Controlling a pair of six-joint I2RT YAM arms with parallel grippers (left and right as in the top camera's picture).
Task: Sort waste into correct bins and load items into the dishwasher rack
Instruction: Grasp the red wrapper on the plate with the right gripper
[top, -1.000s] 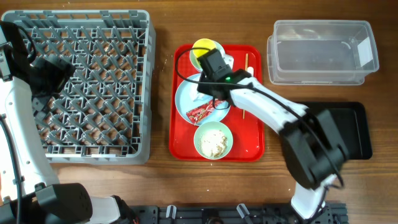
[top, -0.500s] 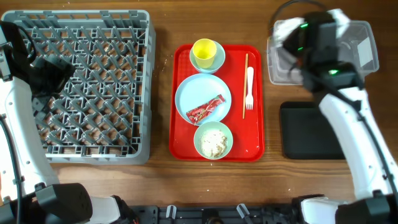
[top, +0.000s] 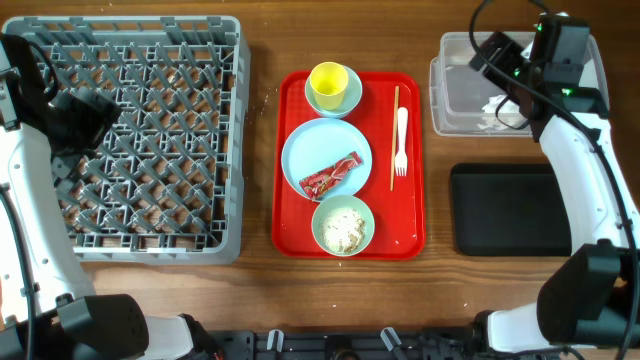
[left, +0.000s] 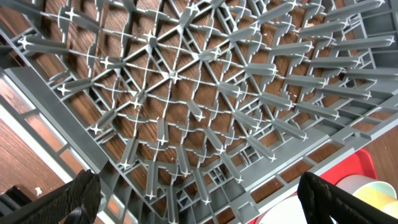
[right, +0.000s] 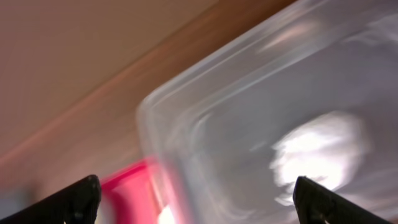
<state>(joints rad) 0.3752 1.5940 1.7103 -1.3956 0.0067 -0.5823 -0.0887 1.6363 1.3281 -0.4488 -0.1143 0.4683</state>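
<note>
The grey dishwasher rack (top: 130, 130) fills the left side, and my left gripper (top: 85, 108) hovers open over its pegs (left: 186, 93). On the red tray, a pale blue plate (top: 320, 145) carries the red wrapper (top: 330, 176). A yellow cup (top: 330, 80) sits in a blue-green bowl (top: 349, 95). A second bowl (top: 343, 227) holds beige crumbly food. The wooden stick (top: 394, 135) lies beside a white fork (top: 401, 140). My right gripper (top: 497, 60) hangs open above the clear tub (top: 455, 95). The white scrap (top: 495, 105) lies inside the tub, a blurred white patch (right: 323, 149) in the right wrist view.
The black tray (top: 510, 208) sits in front of the clear tub at the right. The red tray (top: 410, 235) lies mid-table between the rack and the bins; its corner (left: 367, 168) shows in the left wrist view. Bare wood lies along the front edge.
My right arm swung from the plate on the red tray over to the clear tub and its gripper opened. The white scrap now lies in the tub. The left arm stayed still.
</note>
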